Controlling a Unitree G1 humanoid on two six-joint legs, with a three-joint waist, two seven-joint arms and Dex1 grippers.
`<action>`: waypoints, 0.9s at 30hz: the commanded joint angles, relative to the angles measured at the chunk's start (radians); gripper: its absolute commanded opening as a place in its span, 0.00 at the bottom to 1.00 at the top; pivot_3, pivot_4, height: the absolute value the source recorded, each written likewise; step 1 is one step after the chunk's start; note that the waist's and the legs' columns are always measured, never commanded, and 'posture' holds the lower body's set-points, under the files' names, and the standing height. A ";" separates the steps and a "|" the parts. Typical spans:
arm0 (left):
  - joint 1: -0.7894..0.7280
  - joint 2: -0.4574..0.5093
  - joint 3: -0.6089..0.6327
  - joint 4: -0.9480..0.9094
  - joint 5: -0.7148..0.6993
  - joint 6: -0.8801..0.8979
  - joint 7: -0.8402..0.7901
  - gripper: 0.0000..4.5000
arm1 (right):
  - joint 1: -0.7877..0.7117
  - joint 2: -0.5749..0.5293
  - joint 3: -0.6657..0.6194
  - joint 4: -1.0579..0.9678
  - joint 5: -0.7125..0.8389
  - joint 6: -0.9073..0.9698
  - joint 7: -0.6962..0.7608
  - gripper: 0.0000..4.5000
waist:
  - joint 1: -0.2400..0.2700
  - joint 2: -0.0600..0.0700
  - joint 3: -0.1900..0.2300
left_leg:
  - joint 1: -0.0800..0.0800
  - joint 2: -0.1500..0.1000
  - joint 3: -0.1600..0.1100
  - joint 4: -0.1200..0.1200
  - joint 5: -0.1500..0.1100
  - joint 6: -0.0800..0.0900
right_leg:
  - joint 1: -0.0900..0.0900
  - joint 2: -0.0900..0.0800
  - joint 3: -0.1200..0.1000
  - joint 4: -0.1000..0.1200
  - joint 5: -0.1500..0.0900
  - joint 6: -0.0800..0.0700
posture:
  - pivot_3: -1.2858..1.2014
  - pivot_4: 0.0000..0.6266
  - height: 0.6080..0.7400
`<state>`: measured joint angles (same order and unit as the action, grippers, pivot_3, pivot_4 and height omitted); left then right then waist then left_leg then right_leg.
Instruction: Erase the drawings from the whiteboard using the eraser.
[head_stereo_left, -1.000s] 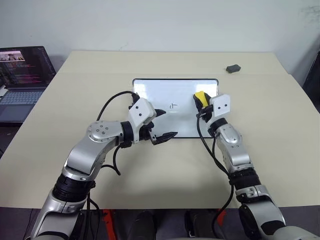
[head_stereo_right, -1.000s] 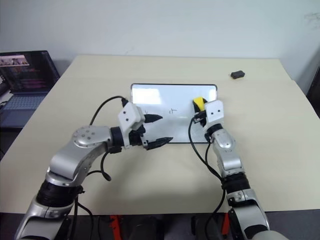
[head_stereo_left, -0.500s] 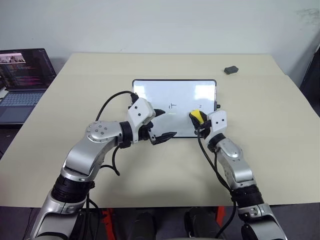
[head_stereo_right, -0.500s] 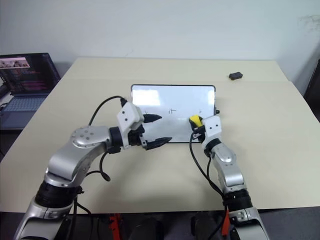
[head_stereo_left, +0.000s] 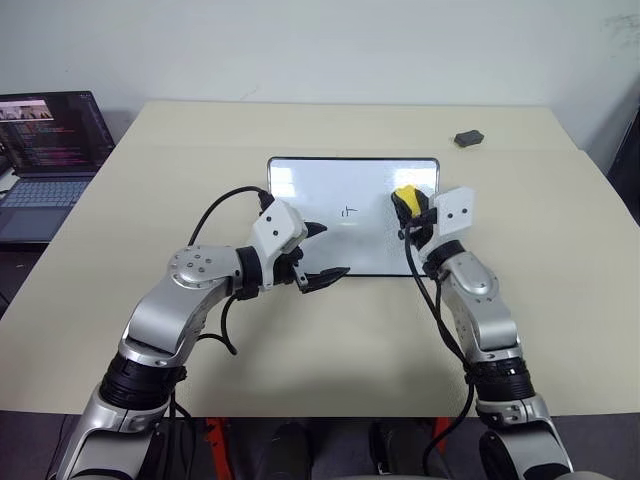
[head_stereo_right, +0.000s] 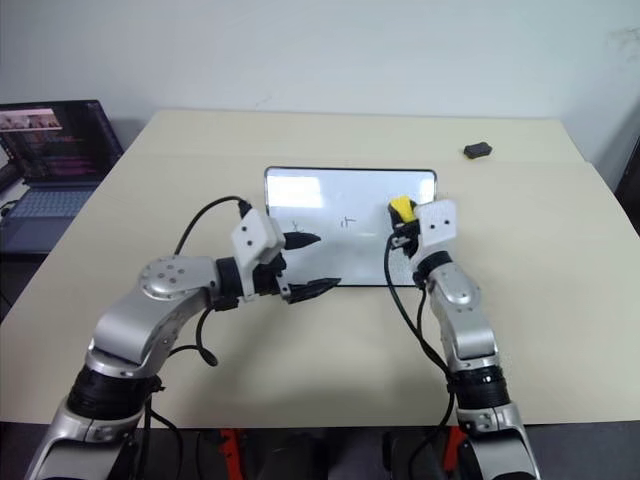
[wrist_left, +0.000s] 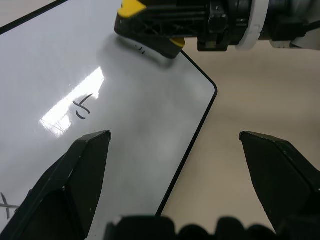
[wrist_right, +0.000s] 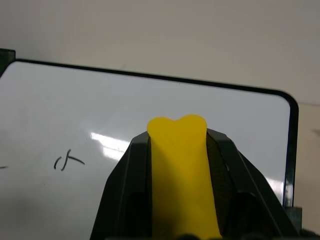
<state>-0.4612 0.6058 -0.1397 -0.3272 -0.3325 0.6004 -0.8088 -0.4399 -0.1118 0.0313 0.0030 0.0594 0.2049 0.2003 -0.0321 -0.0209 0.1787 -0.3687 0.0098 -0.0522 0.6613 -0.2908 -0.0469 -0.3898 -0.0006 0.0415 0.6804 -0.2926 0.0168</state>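
**Eraser clamped over the board's right side, left arm parked clear**

Far left I see a laptop (head_stereo_left: 45, 150) beside the table (head_stereo_left: 103, 337), open and out of my reach, nothing to do with the job. Next comes my left gripper (head_stereo_left: 322, 252), hovering over the near left part of the whiteboard (head_stereo_left: 350, 180) with its two fingers spread wide and nothing between them. I read that as a waiting pose near the board's near edge, ready to steady the frame if it slides.

The board lies flat mid-table. One of the drawings (head_stereo_left: 347, 212) sits near its centre, and another faint cross shows at the left in the left wrist view (wrist_left: 6, 202). A tiny mark lies right by the eraser (wrist_left: 141, 49).

Moving right, my right gripper (head_stereo_left: 410, 210) is closed tight on the eraser (head_stereo_left: 404, 196), yellow block pinched between both fingers, dark face toward the board's right side. Whether it is pressing the surface or just above it I cannot tell.

Far right, a small dark grey lump (head_stereo_left: 467, 138) rests well apart.
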 joint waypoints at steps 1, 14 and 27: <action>-0.008 -0.001 0.014 -0.039 -0.004 -0.022 -0.001 1.00 | 0.025 -0.009 0.011 -0.031 -0.014 0.085 -0.011 0.25 | 0.000 0.000 0.000 | 0.000 0.000 0.000 0.000 0.000 0.000 | 0.000 0.000 0.000 0.000 0.000 0.000 | 0.52 0.24 1.00; -0.004 -0.014 0.010 -0.040 -0.002 -0.023 0.001 1.00 | 0.077 0.035 -0.029 -0.180 0.102 0.340 -0.019 0.25 | -0.002 0.000 0.000 | 0.004 0.000 0.000 0.001 0.000 0.000 | 0.003 0.001 0.000 0.002 0.000 0.000 | 0.52 0.24 1.00; 0.003 -0.017 0.009 -0.040 0.003 -0.026 0.004 1.00 | -0.067 0.049 -0.071 -0.034 0.051 0.207 -0.106 0.25 | -0.003 0.000 0.000 | -0.001 0.000 0.000 -0.001 0.000 0.000 | -0.001 0.000 0.000 -0.001 0.000 0.000 | 0.52 0.24 1.00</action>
<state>-0.4562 0.5886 -0.1407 -0.3310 -0.3303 0.5983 -0.8079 -0.4893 -0.0551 -0.0439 -0.0448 0.1258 0.4176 0.1025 -0.0348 -0.0210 0.1786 -0.3696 0.0098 -0.0515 0.6608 -0.2909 -0.0469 -0.3910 -0.0005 0.0421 0.6801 -0.2928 0.0171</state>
